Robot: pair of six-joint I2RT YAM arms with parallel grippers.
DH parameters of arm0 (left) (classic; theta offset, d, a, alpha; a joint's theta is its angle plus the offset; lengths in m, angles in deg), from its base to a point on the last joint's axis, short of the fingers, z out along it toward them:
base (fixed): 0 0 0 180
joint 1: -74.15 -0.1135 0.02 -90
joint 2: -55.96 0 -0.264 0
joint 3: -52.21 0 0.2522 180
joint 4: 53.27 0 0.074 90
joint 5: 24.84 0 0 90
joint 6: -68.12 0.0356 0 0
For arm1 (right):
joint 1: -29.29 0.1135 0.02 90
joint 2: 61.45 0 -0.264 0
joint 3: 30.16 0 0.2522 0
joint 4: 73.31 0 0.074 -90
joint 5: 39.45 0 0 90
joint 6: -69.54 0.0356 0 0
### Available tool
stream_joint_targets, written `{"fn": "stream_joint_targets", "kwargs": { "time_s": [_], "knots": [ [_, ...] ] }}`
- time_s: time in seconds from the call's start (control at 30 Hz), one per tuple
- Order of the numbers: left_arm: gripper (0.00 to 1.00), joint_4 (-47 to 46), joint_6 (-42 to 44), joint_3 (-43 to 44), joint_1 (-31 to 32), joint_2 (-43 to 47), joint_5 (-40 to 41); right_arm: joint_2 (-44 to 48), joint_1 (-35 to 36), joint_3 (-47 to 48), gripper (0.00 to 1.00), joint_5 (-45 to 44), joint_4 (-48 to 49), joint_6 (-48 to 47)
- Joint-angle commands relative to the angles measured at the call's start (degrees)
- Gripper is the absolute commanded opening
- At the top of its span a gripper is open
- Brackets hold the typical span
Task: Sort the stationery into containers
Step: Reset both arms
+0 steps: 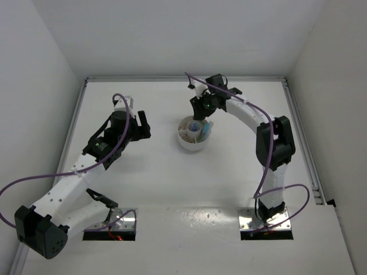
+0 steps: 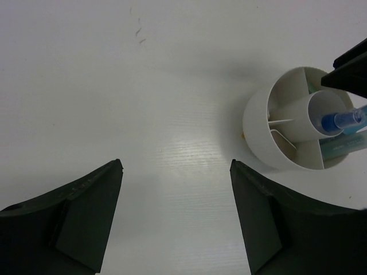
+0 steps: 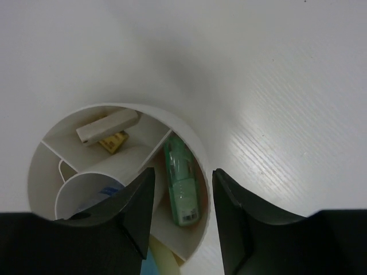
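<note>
Right gripper [image 3: 183, 175] hangs open, empty, over bowl [image 3: 41, 183] (green marker [image 3: 182, 186] lies in compartment below). Left gripper [image 2: 175, 166] open over tabletop [image 2: 172, 86], prob. parked to avoid collision.

Blue pen [image 3: 106, 191] partly hidden

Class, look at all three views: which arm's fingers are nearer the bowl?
Right. The right fingers hang just above the bowl, over its rim. The left fingers are off to its left, with bare table between.
</note>
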Motion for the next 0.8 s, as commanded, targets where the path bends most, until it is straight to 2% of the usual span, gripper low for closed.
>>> {"fn": "stream_joint_targets", "kwargs": {
  "time_s": [0.0,0.03,0.07,0.1,0.13,0.2,0.23,0.27,0.3,0.33,0.37,0.4,0.43,0.47,0.53,0.57,0.63,0.77],
  "knots": [
    [0.8,-2.06,0.41,-0.1,-0.34,0.57,-0.32,7.32,-0.17,2.56,0.39,0.87,1.07,-0.39],
    [0.74,-2.06,0.41,-0.1,-0.34,0.57,-0.32,7.33,-0.17,2.04,0.29,-0.26,1.07,-1.0],
    [0.57,-2.67,0.41,-0.1,-0.34,0.57,-0.32,9.86,-0.17,1.16,0.16,-1.75,2.12,-1.01],
    [0.33,-2.68,0.41,-0.1,-0.34,0.57,-0.32,11.62,-0.17,-0.24,0.0,-7.08,3.26,-1.53],
    [0.0,-3.46,0.41,-0.1,-0.34,-0.21,-0.32,13.82,-0.17,-4.86,0.0,-10.61,7.62,-1.54],
    [0.0,-4.09,0.41,0.69,-0.34,-1.62,-0.32,22.57,-0.17,-11.64,0.0,-17.64,13.87,-1.01],
    [0.0,-4.09,0.41,1.65,-0.34,-3.8,-1.02,26.11,-0.78,-19.94,0.0,-24.72,17.47,-0.14],
    [0.0,-4.09,1.1,2.62,-0.34,-5.13,-1.55,29.45,-0.79,-23.94,0.06,-27.32,23.51,-0.13],
    [0.01,-4.09,1.63,5.06,-0.86,-6.54,-2.77,35.49,-1.4,-27.03,0.38,-29.69,24.44,-0.13],
    [0.34,-4.09,2.16,6.48,-0.87,-7.85,-3.3,38.24,-1.4,-31.32,0.49,-29.72,23.84,0.48],
    [0.59,-4.09,2.16,7.63,-0.87,-10.3,-3.31,40.79,-1.93,-33.19,0.59,-29.2,21.92,0.49],
    [0.79,-3.56,3.03,9.38,-0.87,-11.46,-3.31,43.43,-1.93,-34.95,0.7,-29.19,20.86,0.49],
    [1.0,-3.56,3.56,10.0,-0.87,-13.47,-2.7,48.24,-2.54,-38.19,0.85,-31.1,19.28,1.27],
    [1.0,-3.56,3.57,10.01,-1.39,-13.49,-2.69,50.38,-2.55,-39.87,0.85,-31.12,19.26,1.28],
    [1.0,-3.56,3.57,9.93,-1.91,-14.72,-4.96,53.64,-3.68,-44.6,0.93,-34.28,18.04,1.28],
    [1.0,-4.08,3.57,9.4,-3.14,-14.72,-6.11,54.35,-4.65,-45.77,0.93,-36.55,16.9,1.28],
    [1.0,-4.7,4.27,7.56,-3.15,-13.59,-6.83,52.78,-5.97,-48.23,1.0,-38.58,15.23,2.23],
    [1.0,-5.75,4.98,5.88,-3.68,-10.6,-4.11,48.47,-6.76,-47.11,1.0,-38.51,10.14,7.59]
  ]
}}
